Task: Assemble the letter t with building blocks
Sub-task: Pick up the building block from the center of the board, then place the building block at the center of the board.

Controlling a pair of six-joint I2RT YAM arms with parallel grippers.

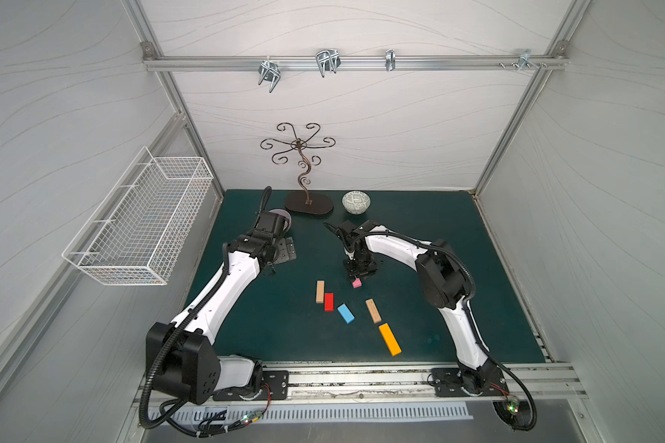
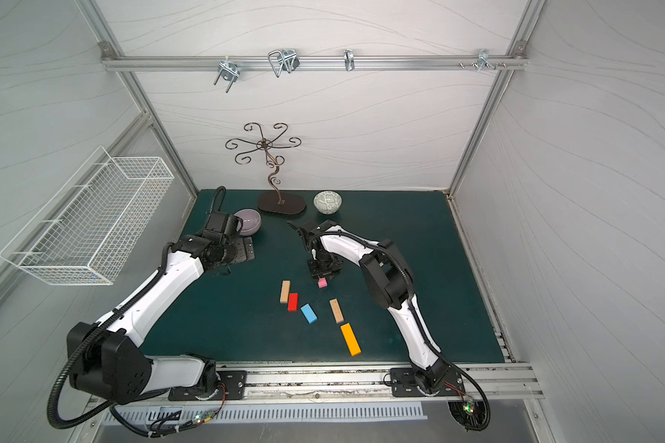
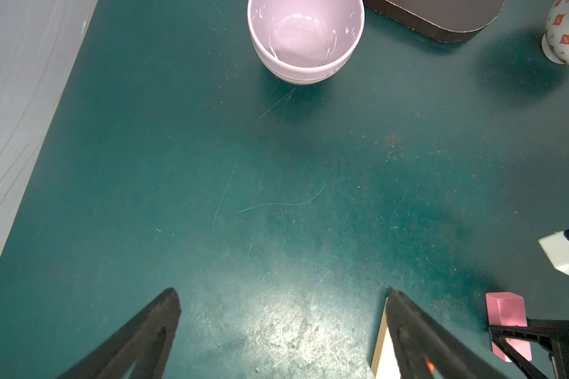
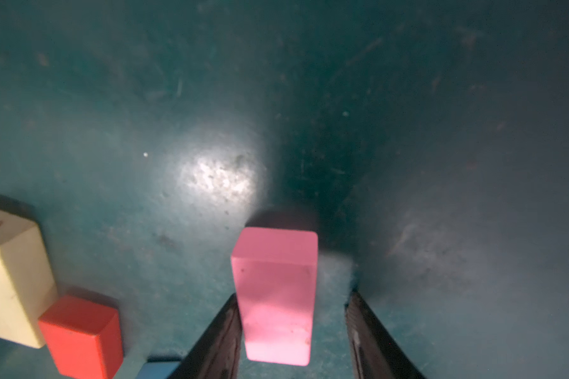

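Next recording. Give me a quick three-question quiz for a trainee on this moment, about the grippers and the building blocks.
1. True or false: the left gripper is shut.
2. What colour is the building block between the fingers of the right gripper? A red; B pink; C light blue.
3. Fill in: the longest building block on the mat is ___.

Key: 1 false; 2 B; 3 orange.
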